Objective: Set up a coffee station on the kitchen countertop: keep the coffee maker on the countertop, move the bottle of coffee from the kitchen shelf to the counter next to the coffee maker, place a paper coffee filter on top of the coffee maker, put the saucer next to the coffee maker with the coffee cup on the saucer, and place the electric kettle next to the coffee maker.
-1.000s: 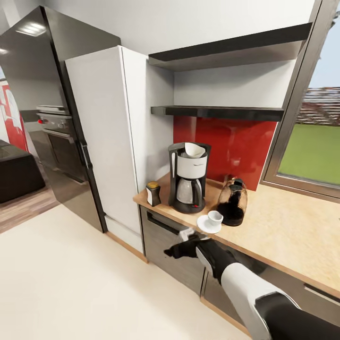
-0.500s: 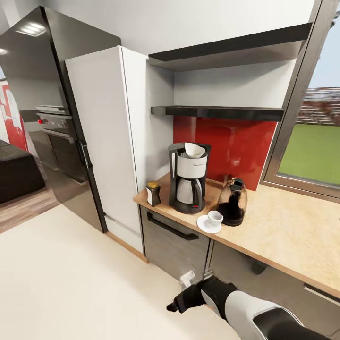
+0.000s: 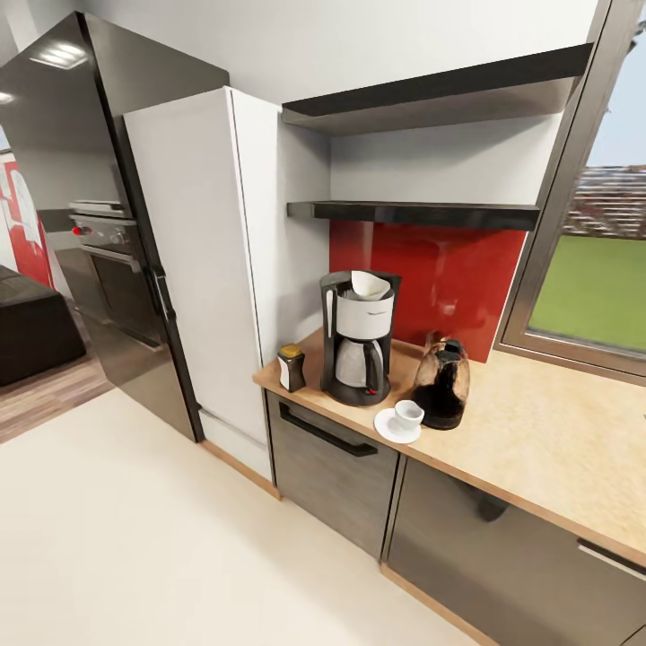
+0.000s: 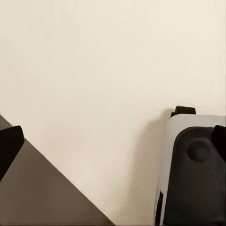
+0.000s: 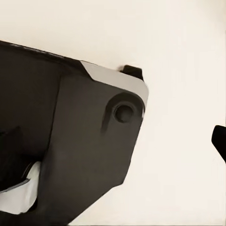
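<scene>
In the left wrist view, one dark fingertip of the left gripper [image 4: 113, 146] shows at the left edge and another at the right edge, so the fingers [image 4: 8, 143] stand wide apart with nothing between them, above the pale floor [image 4: 94, 70]. At the lower right of that frame sits part of the robot's base [image 4: 193, 169], grey and black.

In the right wrist view, a single dark fingertip [image 5: 219, 139] of the right gripper pokes in at the right edge; the other is hidden, so I cannot tell whether these fingers are apart or closed. The robot's dark base fills the left and lower part of that frame.

In the head view, the table [image 3: 538, 440] runs from the centre to the lower right. The coffee maker [image 3: 359, 336] stands upright near its left end, in front of the red backsplash [image 3: 449, 278], with the white paper coffee filter [image 3: 371, 284] in its top. Just left of it stands the bottle of coffee [image 3: 291, 367], near the table's corner. Just right of it stands the electric kettle [image 3: 442, 383], and in front of both lies the saucer [image 3: 396, 426] with the coffee cup [image 3: 409, 414] on it. Two dark shelves [image 3: 413, 213] hang above, a white cabinet [image 3: 211, 269] and a dark tall unit with a built-in oven stand to the left, and a window [image 3: 592, 287] sits at the right.
</scene>
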Available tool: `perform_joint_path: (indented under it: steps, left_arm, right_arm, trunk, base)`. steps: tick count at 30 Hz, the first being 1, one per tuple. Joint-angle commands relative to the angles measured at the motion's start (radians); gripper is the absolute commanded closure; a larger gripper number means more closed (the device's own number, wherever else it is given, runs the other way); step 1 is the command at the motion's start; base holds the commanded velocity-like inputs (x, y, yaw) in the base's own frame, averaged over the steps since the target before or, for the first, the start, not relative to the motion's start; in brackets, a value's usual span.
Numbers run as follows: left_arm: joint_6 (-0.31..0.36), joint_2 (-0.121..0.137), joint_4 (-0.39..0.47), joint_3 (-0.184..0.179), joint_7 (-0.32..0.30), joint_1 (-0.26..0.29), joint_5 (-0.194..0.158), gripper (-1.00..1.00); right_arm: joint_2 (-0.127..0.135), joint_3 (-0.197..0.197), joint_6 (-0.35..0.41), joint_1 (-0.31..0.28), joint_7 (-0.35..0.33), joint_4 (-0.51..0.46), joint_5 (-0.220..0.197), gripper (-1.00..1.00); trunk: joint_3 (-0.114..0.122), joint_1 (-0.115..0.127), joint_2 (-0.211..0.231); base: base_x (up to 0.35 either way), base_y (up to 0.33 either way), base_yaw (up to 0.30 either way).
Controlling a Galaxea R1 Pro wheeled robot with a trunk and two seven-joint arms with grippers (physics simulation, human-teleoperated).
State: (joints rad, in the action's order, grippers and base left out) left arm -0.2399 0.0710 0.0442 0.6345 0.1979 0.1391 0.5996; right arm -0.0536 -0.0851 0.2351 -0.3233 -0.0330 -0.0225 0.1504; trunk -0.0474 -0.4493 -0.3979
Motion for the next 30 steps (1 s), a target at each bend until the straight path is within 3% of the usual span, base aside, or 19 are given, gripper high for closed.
perform_joint_path:
  steps: [1, 4, 10, 16, 24, 30]
  left_arm:
    - [-0.004, -0.001, -0.012, 0.007, 0.005, -0.001, 0.012, -1.0]
    - [-0.003, -0.002, -0.032, 0.008, 0.006, -0.008, 0.014, -1.0]
    - [0.003, -0.003, -0.05, 0.009, 0.008, -0.014, 0.013, -1.0]
    - [0.033, -0.004, -0.053, 0.011, 0.008, -0.015, 0.011, -1.0]
    - [0.172, -0.003, -0.048, 0.016, 0.013, -0.015, 0.011, -1.0]
    - [0.192, -0.002, -0.047, 0.018, 0.045, -0.014, 0.011, -1.0]
  right_arm:
    - [0.001, 0.019, 0.008, 0.016, 0.006, -0.002, -0.018, -1.0]
    - [0.001, 0.059, 0.009, 0.05, 0.018, -0.002, -0.087, -1.0]
    - [0.001, 0.073, 0.014, 0.073, 0.022, -0.002, -0.124, -1.0]
    - [0.009, 0.075, 0.016, 0.087, 0.022, -0.002, -0.189, -1.0]
    - [0.041, 0.076, 0.016, 0.089, 0.022, -0.003, -0.205, -1.0]
    - [0.05, 0.076, 0.016, 0.089, 0.022, -0.004, -0.206, -1.0]
  trunk:
    - [-0.002, -0.001, -0.002]
    - [-0.002, -0.001, -0.002]
    - [-0.002, -0.001, -0.002]
    - [-0.002, -0.001, -0.002]
    - [-0.002, -0.001, -0.002]
    - [-0.002, -0.001, -0.002]
  base:
    - [0.0, 0.0, 0.0]
    - [0.0, 0.0, 0.0]
    - [0.0, 0.0, 0.0]
    - [0.0, 0.0, 0.0]
    - [0.0, 0.0, 0.0]
    - [0.0, 0.0, 0.0]
